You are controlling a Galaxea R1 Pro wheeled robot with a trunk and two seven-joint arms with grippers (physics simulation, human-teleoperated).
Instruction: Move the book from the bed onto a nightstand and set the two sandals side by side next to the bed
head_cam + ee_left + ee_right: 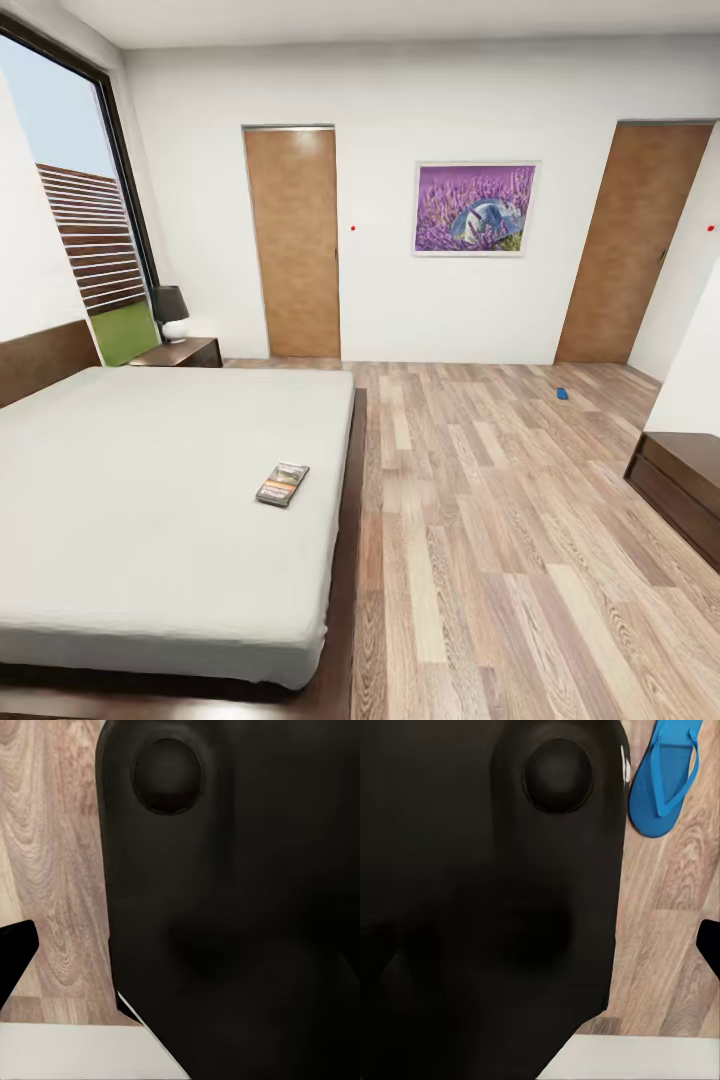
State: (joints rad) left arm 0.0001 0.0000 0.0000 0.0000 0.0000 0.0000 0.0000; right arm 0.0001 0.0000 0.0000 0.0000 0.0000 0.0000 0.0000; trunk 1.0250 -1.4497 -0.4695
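Your small thin paperback book (283, 484), dark cover with orange and green patches, lies flat on the plain pale grey mattress of the large low dark-framed bed (150, 520), close to the mattress's edge at 3 o'clock and well apart from the headboard. From the book, at about 11 o'clock, you see a low dark brown nightstand (185, 352) in the far corner, carrying a lamp with a dark shade and white base (171, 312).

One bright blue flip-flop sandal (562, 394) sits far out on the light wood-plank floor (480, 520), at roughly 2 o'clock from the book and near the brown door (632, 245) there. Your right wrist camera shows a blue sandal (664, 776) lying on the planks just beside the dark robot body (487, 900).

A long low dark wooden cabinet (685, 485) stands at 3 o'clock. On the far white wall hang a purple flower picture (475, 209) and another brown door (294, 243).

You cannot tell from these views whether either tool is open or closed.
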